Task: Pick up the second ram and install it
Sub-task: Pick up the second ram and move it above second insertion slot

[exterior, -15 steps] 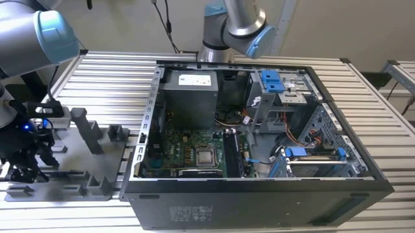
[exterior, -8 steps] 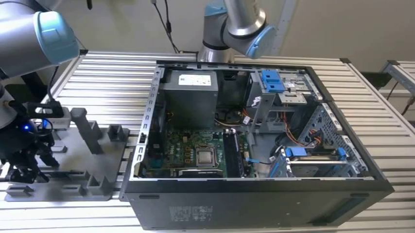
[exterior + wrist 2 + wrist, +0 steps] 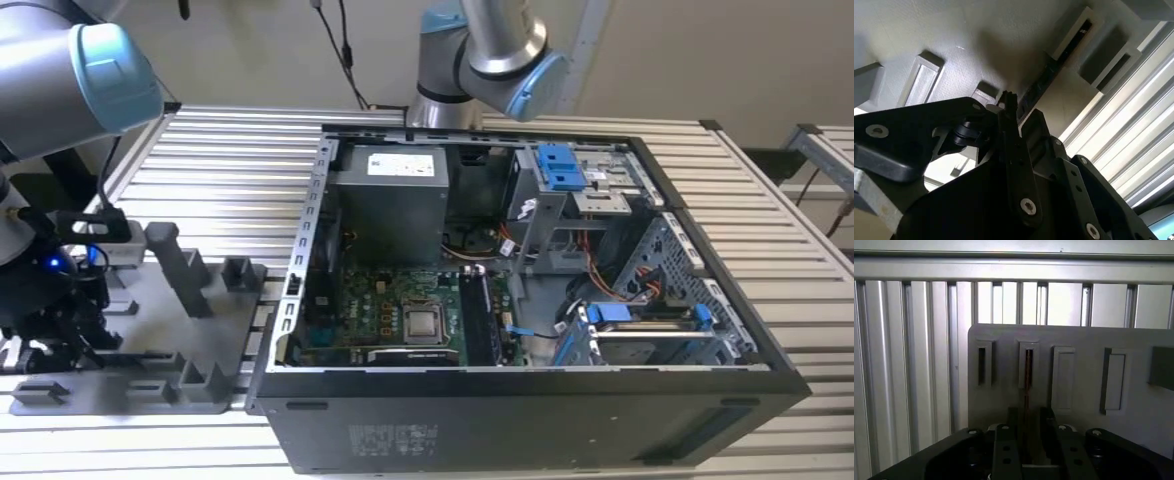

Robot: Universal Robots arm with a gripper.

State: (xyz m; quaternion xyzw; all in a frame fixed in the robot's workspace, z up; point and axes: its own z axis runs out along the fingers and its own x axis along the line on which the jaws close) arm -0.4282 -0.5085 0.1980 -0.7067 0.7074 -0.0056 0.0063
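The arm [image 3: 60,85] reaches down at the exterior view's left, its gripper [image 3: 56,335] [image 3: 1028,415] low over the grey tray [image 3: 1004,340], jaws apart astride the ram [image 3: 1028,371] [image 3: 1054,70] standing in its slot [image 3: 1021,365].

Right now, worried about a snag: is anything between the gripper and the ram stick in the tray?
Nothing visible. In the first wrist view the gripper sits right at the ram stick, on edge in a slot of the tray.
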